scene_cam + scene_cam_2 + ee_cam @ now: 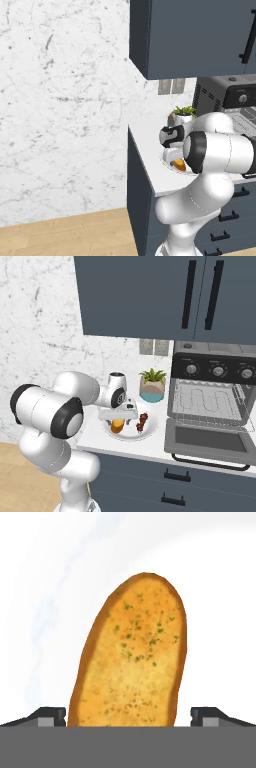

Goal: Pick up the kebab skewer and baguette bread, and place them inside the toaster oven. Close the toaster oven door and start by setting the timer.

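Note:
The golden-orange baguette bread (pixel 132 657) lies on a white plate (pixel 152 431) on the counter. My gripper (pixel 127 717) is open just above it. One fingertip (pixel 47 716) stands on each side of the loaf's near end, with a gap to the crust. From the right base view the gripper (pixel 119 417) hangs over the baguette bread (pixel 117 426). The dark reddish kebab skewer (pixel 142 422) lies just right of it on the same plate. The toaster oven (pixel 215 371) stands to the right. Its door (pixel 210 442) is folded down flat and the wire rack (pixel 212 400) is bare.
A potted plant (pixel 152 383) stands behind the plate against the marble wall. Dark cabinets (pixel 165 296) hang overhead. The counter's left end (pixel 131 131) drops to the wooden floor. My own arm (pixel 220 150) hides much of the plate in the left base view.

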Controlling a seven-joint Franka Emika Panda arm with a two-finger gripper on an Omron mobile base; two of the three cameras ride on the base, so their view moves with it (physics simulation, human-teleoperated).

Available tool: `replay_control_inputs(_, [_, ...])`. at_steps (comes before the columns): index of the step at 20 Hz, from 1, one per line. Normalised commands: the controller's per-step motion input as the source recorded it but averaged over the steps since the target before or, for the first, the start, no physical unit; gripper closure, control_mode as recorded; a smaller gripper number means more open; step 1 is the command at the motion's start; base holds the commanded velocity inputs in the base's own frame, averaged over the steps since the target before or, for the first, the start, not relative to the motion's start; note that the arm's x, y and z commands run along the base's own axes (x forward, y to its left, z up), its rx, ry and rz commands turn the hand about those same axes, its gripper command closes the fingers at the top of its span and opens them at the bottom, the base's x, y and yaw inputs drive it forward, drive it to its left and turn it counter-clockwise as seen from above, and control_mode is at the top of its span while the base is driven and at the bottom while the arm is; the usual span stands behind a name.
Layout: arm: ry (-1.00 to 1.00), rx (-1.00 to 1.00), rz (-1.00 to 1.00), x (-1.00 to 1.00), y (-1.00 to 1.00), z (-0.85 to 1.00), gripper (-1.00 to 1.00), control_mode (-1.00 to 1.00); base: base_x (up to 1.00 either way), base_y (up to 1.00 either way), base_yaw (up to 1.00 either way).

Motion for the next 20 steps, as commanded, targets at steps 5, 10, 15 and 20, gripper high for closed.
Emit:
replay_control_inputs(5, [0.00, 0.00, 0.00, 0.00, 0.00, 0.00, -1.00, -1.00, 0.00, 0.00, 0.00])
replay_control_inputs(10, [-0.01, 0.00, 0.00, 0.00, 0.01, -0.08, -1.00, -1.00, 0.00, 0.00, 0.00])
replay_control_inputs(15, [0.00, 0.00, 0.00, -0.02, 0.03, -0.31, -1.00, -1.00, 0.00, 0.00, 0.00])
replay_control_inputs(20, [0.00, 0.00, 0.00, 0.00, 0.00, -0.17, 1.00, -1.00, 0.00, 0.00, 0.00])
